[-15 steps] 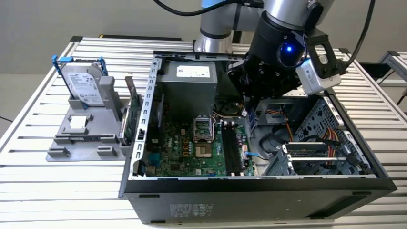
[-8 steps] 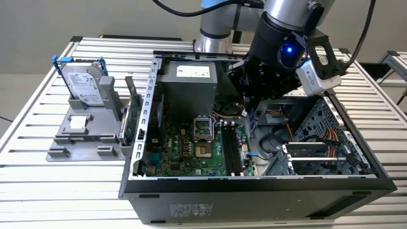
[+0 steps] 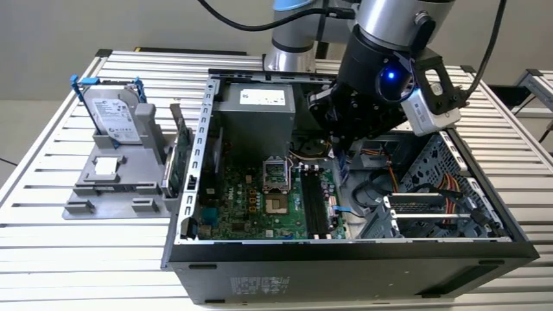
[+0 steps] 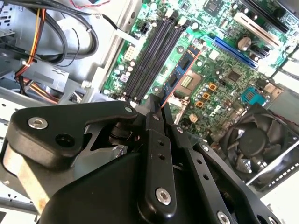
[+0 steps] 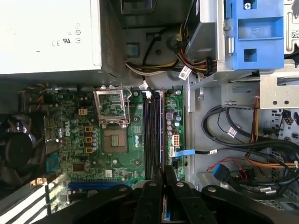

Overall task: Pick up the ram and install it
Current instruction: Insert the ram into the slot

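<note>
Black two-finger claw [image 4: 158, 101] is clamped on the ram [image 4: 183, 71], a thin dark-blue circuit-board stick w/ an orange-looking edge, held by its end so the rest sticks out past the fingertips. In the exterior view the arm reaches down into the open black desktop computer case [image 3: 346, 249], at the far right of the board area as that view sees it.

In the first wrist view the stick is edge-on, running roughly parallel to the long black memory slots [image 5: 152, 135] on the green motherboard [image 5: 135, 158]. It looks raised above them, not seated yet, approx over the slot nearest the cable side.

To do this well:
- keep stick square and parallel to the slot, no twist
- match notch to slot key; can't tell orientation from here
- end latches: can't tell if open
- lower straight, press evenly
- stay clear of the loose black and orange cables [image 5: 233, 149] just beside the slots
</note>
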### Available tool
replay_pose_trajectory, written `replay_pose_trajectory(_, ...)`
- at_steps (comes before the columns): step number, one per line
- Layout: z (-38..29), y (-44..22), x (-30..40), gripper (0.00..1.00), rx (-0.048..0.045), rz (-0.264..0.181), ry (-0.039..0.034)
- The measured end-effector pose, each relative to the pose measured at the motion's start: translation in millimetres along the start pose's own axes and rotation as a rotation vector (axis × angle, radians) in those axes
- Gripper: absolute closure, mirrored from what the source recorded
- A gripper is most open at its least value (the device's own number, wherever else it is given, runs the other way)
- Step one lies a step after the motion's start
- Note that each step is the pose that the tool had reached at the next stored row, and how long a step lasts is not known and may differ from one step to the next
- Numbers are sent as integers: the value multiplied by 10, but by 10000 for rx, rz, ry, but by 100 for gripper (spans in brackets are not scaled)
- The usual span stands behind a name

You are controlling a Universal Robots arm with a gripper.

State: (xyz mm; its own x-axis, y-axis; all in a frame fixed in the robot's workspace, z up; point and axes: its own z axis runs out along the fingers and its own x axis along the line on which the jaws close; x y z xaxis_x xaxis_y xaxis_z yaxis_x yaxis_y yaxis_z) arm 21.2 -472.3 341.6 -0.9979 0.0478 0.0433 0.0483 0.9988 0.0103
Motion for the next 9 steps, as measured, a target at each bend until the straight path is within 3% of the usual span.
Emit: replay_pose_trajectory(9,112,-2,-4,100,-4,0,-6)
